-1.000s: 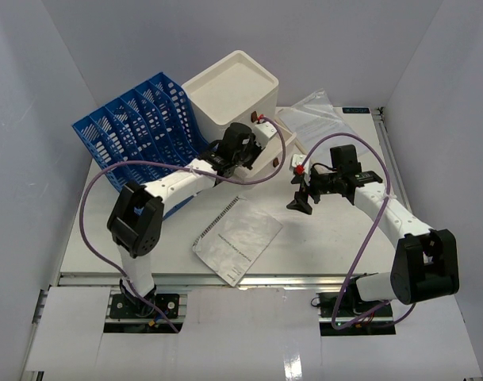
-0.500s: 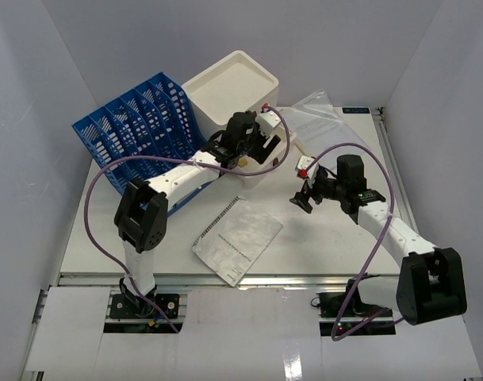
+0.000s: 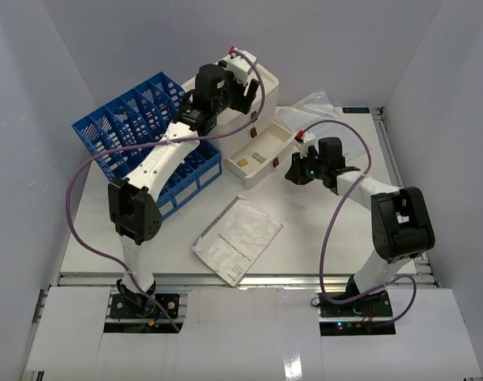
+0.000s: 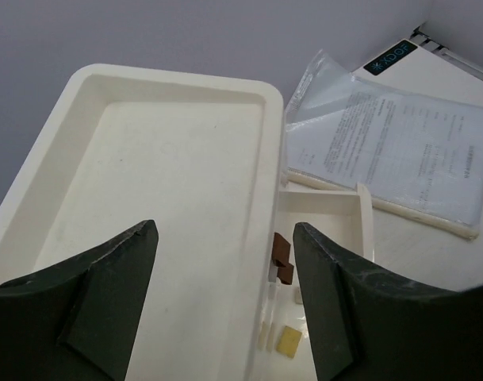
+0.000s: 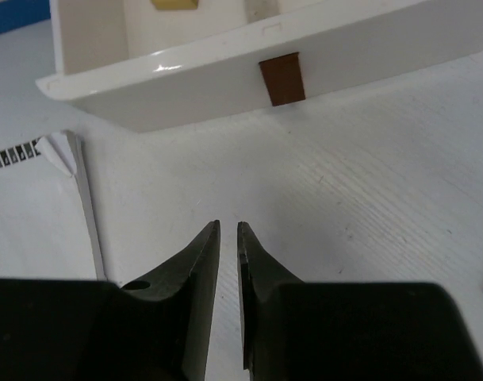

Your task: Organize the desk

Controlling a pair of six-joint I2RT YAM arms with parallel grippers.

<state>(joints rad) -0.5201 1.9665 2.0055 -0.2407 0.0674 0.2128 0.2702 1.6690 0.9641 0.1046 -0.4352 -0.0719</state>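
Note:
The desk (image 3: 328, 230) is a white tabletop. At its back stands a white drawer box (image 3: 229, 83), its drawer (image 3: 261, 155) pulled out toward the front right. My left gripper (image 3: 239, 94) hangs open and empty above the box top (image 4: 146, 198). In the left wrist view the drawer (image 4: 320, 262) shows two brown tabs and a yellow note (image 4: 289, 341). My right gripper (image 5: 229, 226) hovers low over the desk, just in front of the drawer front (image 5: 225, 63) and its brown handle (image 5: 282, 78). Its jaws stand almost together with nothing between them.
A blue file rack (image 3: 146, 135) stands at the back left, beside the box. A grey booklet (image 3: 237, 238) lies near the front middle. A clear sleeve with a printed sheet (image 3: 324, 119) lies at the back right, near the metal rail (image 3: 392, 159).
My left arm has risen from the drawer to above the box, and its gripper has opened. My right arm has moved lower by the drawer front, and its jaws have closed.

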